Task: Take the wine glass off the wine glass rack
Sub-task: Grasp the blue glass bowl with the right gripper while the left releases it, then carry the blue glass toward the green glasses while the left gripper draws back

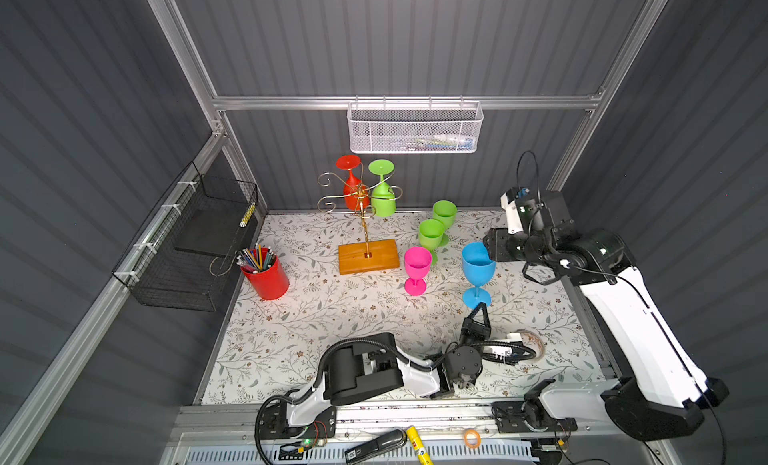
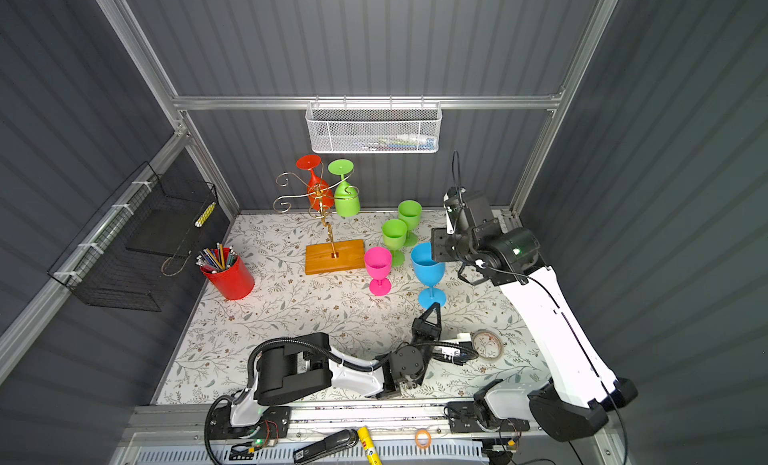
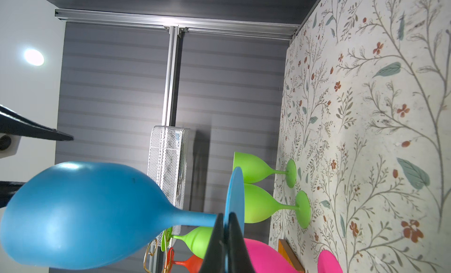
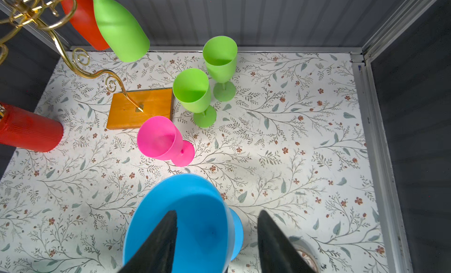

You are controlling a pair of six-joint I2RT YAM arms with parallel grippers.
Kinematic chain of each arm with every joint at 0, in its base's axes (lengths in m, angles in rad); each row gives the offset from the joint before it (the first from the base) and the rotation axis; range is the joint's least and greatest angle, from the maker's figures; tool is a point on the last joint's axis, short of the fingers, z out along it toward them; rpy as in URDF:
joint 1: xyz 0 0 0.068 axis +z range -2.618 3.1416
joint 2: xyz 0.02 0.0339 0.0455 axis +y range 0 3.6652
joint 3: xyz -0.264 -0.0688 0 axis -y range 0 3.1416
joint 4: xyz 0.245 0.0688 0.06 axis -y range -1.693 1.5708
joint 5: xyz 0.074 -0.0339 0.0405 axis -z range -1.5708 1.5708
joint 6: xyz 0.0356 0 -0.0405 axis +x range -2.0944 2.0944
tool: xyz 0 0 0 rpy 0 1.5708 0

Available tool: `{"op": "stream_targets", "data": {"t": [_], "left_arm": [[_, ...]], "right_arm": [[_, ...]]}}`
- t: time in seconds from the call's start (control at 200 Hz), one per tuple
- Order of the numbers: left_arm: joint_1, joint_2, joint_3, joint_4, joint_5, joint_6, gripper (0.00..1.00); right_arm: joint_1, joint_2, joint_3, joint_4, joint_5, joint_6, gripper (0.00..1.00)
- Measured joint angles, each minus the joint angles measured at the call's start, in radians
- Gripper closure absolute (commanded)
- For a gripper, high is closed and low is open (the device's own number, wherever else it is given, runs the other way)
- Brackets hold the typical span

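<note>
Wine glass rack (image 1: 368,257) stands left of centre on the surface (image 1: 332,317), with a red glass (image 1: 351,184) and a green glass (image 1: 383,197) hanging upside down from it. Further right the blue wine glass (image 1: 478,263) is upright, off the rack. The left claw (image 1: 482,308) is clamped on its foot, and the right claw (image 4: 217,212) is half-open astride its rim.

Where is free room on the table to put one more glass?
Bare mat lies between the red pencil cup, the wooden base and the left arm. Crowded beside the base: pink glass, green glasses and blue glass stand close.
</note>
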Motion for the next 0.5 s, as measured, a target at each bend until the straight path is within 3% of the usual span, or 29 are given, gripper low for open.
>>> {"op": "stream_targets", "data": {"t": [0.5], "left_arm": [[0.028, 0.046, 0.016, 0.036, -0.019, 0.023, 1.00]], "right_arm": [[0.039, 0.072, 0.047, -0.108, 0.077, -0.023, 0.61]]}}
